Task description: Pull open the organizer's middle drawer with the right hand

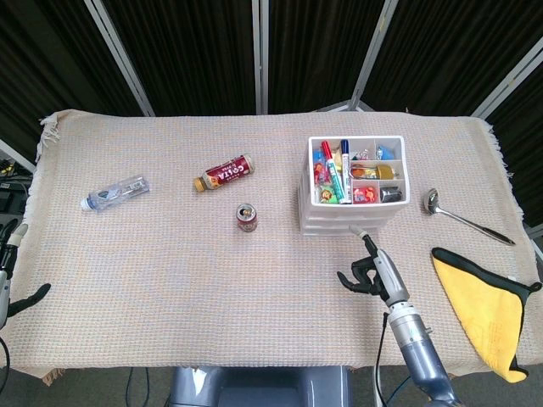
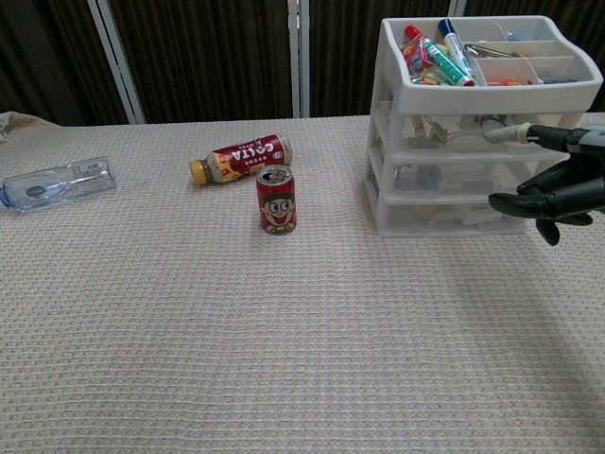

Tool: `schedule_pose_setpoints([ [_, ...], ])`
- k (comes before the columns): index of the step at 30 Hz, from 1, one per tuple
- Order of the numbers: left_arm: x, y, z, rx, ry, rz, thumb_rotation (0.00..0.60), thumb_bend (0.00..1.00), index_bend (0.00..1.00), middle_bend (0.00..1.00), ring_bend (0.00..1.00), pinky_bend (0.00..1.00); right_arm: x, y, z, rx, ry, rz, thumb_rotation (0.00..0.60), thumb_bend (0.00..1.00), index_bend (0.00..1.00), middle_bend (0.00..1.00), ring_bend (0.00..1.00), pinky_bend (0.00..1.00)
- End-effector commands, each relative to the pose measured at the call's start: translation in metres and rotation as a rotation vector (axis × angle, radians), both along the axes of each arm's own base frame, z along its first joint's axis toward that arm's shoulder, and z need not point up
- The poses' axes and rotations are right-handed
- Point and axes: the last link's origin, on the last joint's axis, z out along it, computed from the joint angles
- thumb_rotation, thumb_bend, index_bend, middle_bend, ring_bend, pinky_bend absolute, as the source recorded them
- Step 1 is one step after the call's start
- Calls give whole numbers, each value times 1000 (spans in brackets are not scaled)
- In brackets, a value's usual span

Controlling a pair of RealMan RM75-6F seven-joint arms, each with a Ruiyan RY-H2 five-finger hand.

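The white three-drawer organizer (image 1: 352, 182) stands at the right of the table, its top tray holding markers and small items. In the chest view its middle drawer (image 2: 444, 175) sits flush with the other two, all closed. My right hand (image 1: 373, 270) hovers just in front of the organizer, a short gap from the drawer fronts. In the chest view the right hand (image 2: 558, 189) overlaps the organizer's right end at middle-drawer height; its fingers are loosely curved and apart from the thumb, holding nothing. My left hand (image 1: 10, 275) hovers at the table's near left edge, empty.
A small red can (image 2: 276, 200) stands left of the organizer, with a brown Costa bottle (image 2: 241, 157) lying behind it. A clear plastic bottle (image 1: 116, 192) lies far left. A spoon (image 1: 467, 217) and a yellow cloth (image 1: 488, 305) lie to the right.
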Motion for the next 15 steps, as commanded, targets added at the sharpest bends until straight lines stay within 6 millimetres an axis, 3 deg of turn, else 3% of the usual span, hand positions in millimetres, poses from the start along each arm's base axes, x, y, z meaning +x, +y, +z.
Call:
schedule_pose_setpoints([
  [1,0,0,0,0,-2,-2,600,65,0,0,0,0,3,-2,-7,14,-24,-7,600,252,133,911,913,701],
  [15,3,-2,-5,-7,16,-10,600,66,0,0,0,0,4,-16,-24,20,-39,-17,600,260,131,909,911,700],
])
